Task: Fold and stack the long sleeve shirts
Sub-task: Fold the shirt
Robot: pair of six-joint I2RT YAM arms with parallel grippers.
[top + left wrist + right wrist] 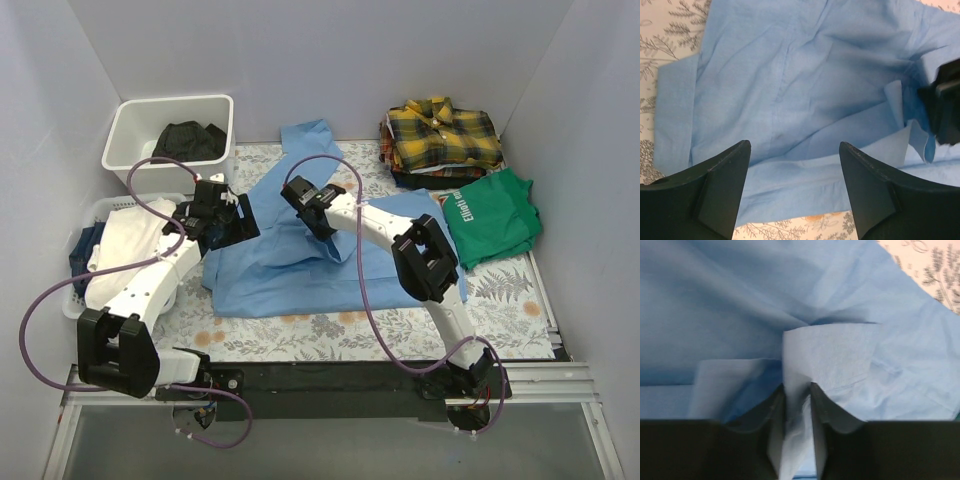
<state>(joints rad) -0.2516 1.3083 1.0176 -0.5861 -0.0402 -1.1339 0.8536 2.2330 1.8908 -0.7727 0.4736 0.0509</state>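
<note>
The light blue long sleeve shirt point(290, 255) lies spread and partly folded in the middle of the table; it fills the left wrist view point(790, 90) and the right wrist view point(740, 305). My right gripper point(797, 390) is shut on a fold of this blue shirt, seen over its middle from above point(318, 222). My left gripper point(795, 150) is open and empty above the shirt's left edge point(232, 228). The yellow-and-black plaid shirt point(440, 132) lies folded on a pile at the back right.
A green T-shirt with white lettering point(492, 215) lies at the right. A white bin point(135, 125) at the back left holds a black garment point(188, 140). A white basket point(100, 210) with clothes stands at the left. The tablecloth point(330, 335) is floral.
</note>
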